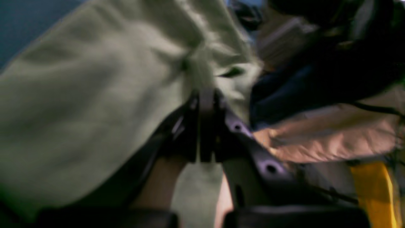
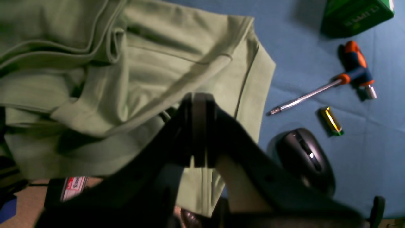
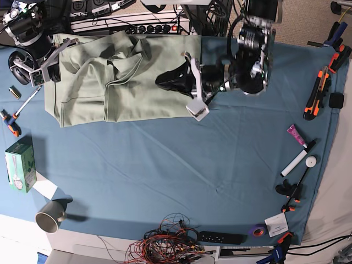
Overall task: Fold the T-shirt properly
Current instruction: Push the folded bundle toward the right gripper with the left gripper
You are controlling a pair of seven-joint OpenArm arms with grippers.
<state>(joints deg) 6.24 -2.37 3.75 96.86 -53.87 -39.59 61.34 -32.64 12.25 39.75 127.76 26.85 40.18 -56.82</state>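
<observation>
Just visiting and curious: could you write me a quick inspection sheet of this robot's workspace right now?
Surface: blue cloth over the table.
Job's things: T-shirt rumpled at the far edge, not folded.
Clutter: screwdriver, mouse, green box, cup, marker.
Grippers: left gripper and right gripper both shut and empty above the T-shirt.
Cables: wire bundle at the near edge.
Surroundings: power strip behind the table.

upside-down pale lettering seen on the green box (image 2: 357,14) in the right wrist view, resembling "clipper" but too blurred to confirm. red-and-white label (image 2: 73,186) noted at the lower left of that view, print illegible. nothing readable in the left wrist or base views.
</observation>
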